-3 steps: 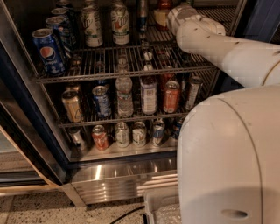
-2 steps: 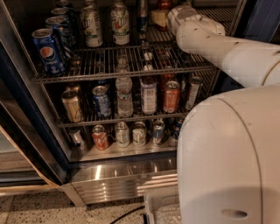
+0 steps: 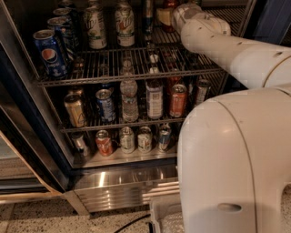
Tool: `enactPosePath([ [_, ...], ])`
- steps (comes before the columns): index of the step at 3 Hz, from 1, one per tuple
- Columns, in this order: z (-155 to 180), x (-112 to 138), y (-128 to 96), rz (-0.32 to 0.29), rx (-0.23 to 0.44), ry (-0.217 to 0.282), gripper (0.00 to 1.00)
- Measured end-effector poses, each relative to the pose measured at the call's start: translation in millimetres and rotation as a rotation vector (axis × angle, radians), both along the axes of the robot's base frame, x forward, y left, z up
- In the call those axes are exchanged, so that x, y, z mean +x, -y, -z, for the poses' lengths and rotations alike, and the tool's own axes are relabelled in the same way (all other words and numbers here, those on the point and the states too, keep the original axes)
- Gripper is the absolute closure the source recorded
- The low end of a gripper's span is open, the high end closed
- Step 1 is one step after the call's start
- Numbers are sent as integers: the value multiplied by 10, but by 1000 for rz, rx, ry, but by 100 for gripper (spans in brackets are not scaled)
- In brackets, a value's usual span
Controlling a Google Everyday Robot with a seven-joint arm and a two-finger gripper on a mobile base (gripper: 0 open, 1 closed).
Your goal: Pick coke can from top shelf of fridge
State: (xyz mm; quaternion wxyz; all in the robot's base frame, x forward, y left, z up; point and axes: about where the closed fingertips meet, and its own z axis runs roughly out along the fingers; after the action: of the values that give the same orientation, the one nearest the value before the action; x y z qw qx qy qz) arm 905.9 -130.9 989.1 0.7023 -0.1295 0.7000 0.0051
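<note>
The fridge (image 3: 28,113) stands open with its top shelf (image 3: 113,77), a silvery wire rack, running across it. My white arm reaches in from the right over this shelf. My gripper (image 3: 164,15) is at the back right of the top shelf, near the top edge of the view. A deep-red shape (image 3: 169,4) that may be the coke can shows just left of the gripper. I cannot tell whether the gripper touches it.
Blue Pepsi cans (image 3: 49,53) stand at the shelf's left, two white-green cans (image 3: 95,27) at the middle. The lower racks hold an orange-red can (image 3: 178,101), a bottle (image 3: 129,100) and several cans. My white body (image 3: 236,159) fills the right foreground above the steel base panel (image 3: 127,182).
</note>
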Motion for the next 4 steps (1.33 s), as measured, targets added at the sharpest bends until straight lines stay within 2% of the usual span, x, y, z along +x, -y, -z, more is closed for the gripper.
enactPosePath([
  [1,98,143,-97,-11,-12,-22,32],
  [2,139,212,-72,0,-14,-28,31],
  [3,124,425,41,39,-14,-20,30],
  [4,125,424,39,38,-14,-20,29],
])
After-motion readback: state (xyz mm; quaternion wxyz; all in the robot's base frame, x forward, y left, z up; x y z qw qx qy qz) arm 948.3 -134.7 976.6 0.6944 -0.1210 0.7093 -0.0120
